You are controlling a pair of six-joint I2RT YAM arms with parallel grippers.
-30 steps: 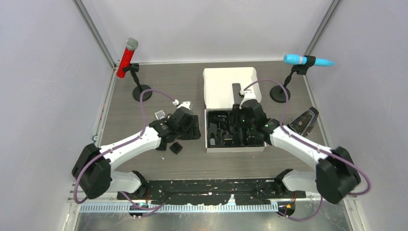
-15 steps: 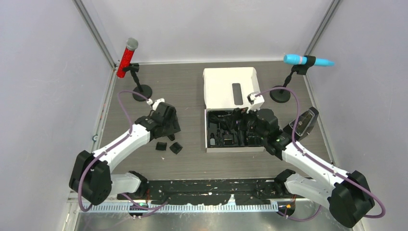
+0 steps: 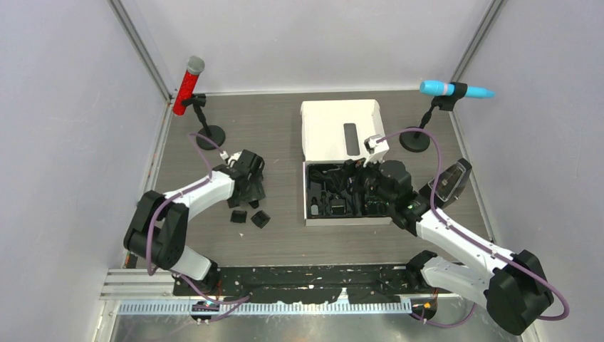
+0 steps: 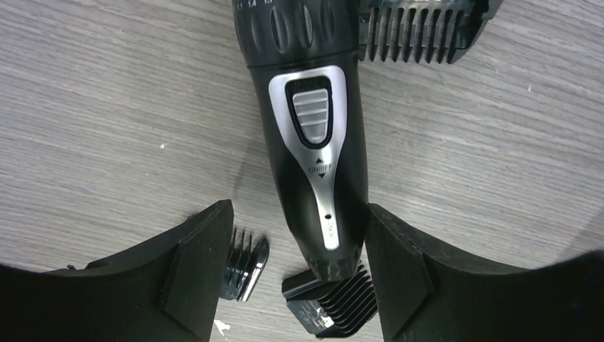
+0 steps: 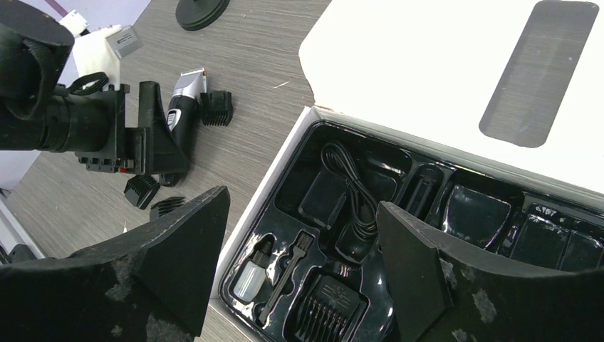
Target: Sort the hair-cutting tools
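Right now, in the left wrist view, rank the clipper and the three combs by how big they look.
1. clipper, clearly largest
2. top comb, though cut off by the frame
3. bottom comb, at the clipper's base
4. small comb, partly hidden by the left hand

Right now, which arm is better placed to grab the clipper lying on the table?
Left. The left arm has its jaws open on either side of the clipper, which lies flat on the table. The right arm holds its open jaws over the black tray, away from the clipper.
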